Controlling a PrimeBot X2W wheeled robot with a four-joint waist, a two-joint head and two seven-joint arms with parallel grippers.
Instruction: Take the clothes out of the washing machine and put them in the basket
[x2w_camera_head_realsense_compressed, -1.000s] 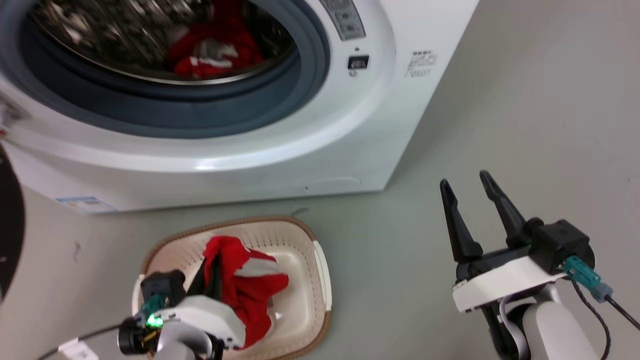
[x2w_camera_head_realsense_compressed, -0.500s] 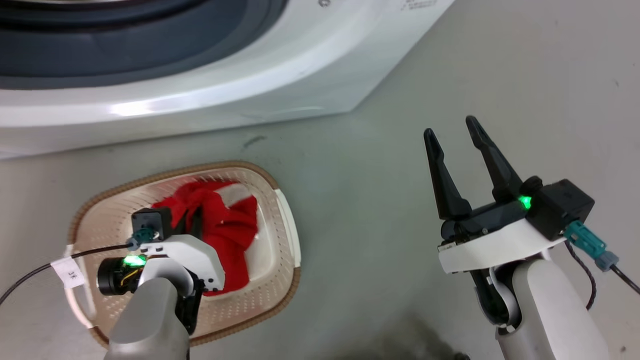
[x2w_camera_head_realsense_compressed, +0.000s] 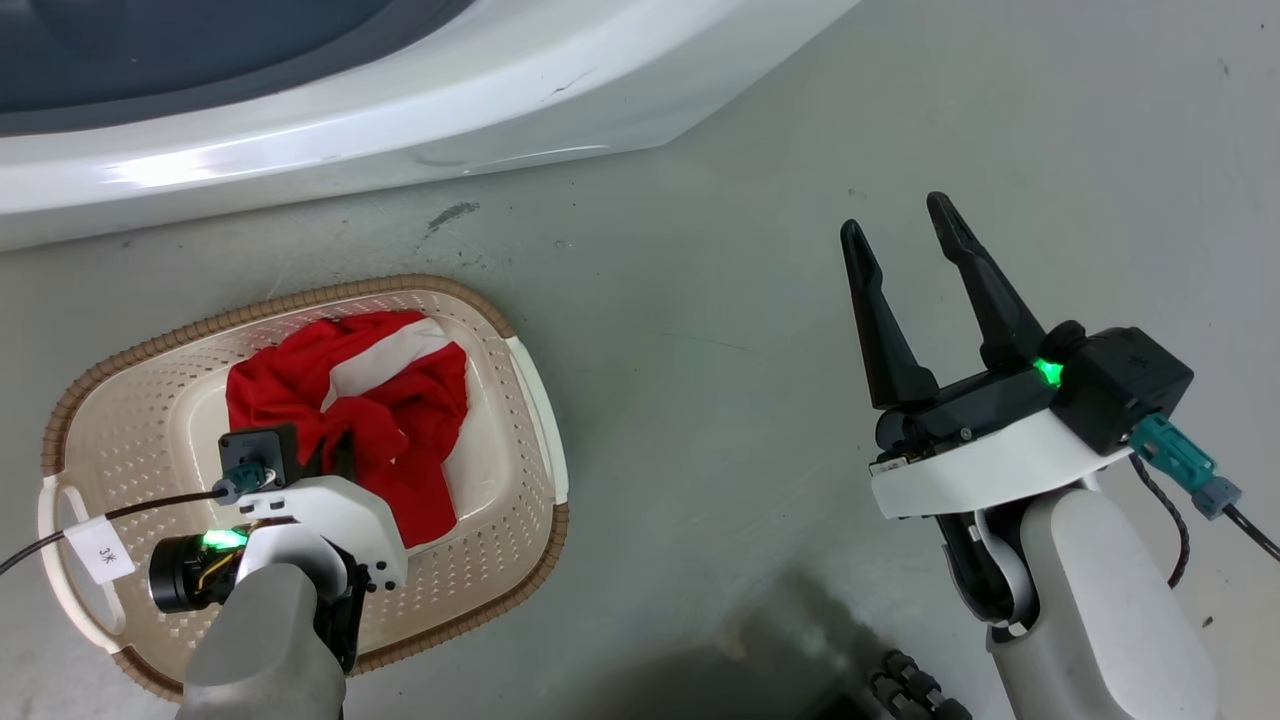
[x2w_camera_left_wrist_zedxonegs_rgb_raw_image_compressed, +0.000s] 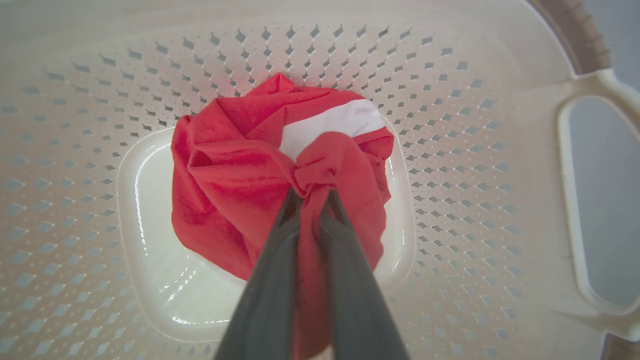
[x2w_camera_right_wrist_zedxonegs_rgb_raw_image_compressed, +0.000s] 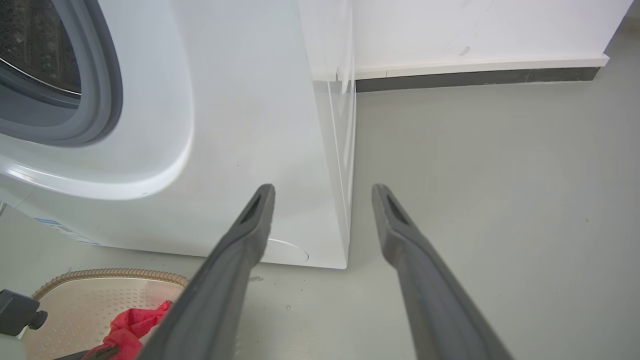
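A red garment with a white panel, one of the clothes (x2w_camera_head_realsense_compressed: 380, 400), lies bunched on the floor of the cream basket (x2w_camera_head_realsense_compressed: 300, 295). My left gripper (x2w_camera_left_wrist_zedxonegs_rgb_raw_image_compressed: 311, 192) points down into the basket (x2w_camera_left_wrist_zedxonegs_rgb_raw_image_compressed: 450, 100) and is shut on a fold of the red cloth (x2w_camera_left_wrist_zedxonegs_rgb_raw_image_compressed: 235, 165); in the head view my own wrist hides most of its fingers. To the right, my right gripper (x2w_camera_head_realsense_compressed: 895, 215) hovers open and empty over the floor. The washing machine (x2w_camera_head_realsense_compressed: 400, 130) runs along the top edge. In the right wrist view the machine (x2w_camera_right_wrist_zedxonegs_rgb_raw_image_compressed: 240, 125) stands ahead of the open right gripper (x2w_camera_right_wrist_zedxonegs_rgb_raw_image_compressed: 324, 189), with its drum (x2w_camera_right_wrist_zedxonegs_rgb_raw_image_compressed: 30, 45) at the far left.
Grey floor (x2w_camera_head_realsense_compressed: 700, 300) spreads between the basket and my right arm. A tagged black cable (x2w_camera_head_realsense_compressed: 100, 550) trails from my left wrist across the basket's near handle. A white wall with a dark skirting (x2w_camera_right_wrist_zedxonegs_rgb_raw_image_compressed: 475, 75) stands behind the machine. The basket rim (x2w_camera_right_wrist_zedxonegs_rgb_raw_image_compressed: 110, 274) sits at lower left.
The head camera has tilted down, so the machine's drum has left its picture. The red garment went from hanging above the basket to resting on its floor, still gripped. The right gripper stayed open.
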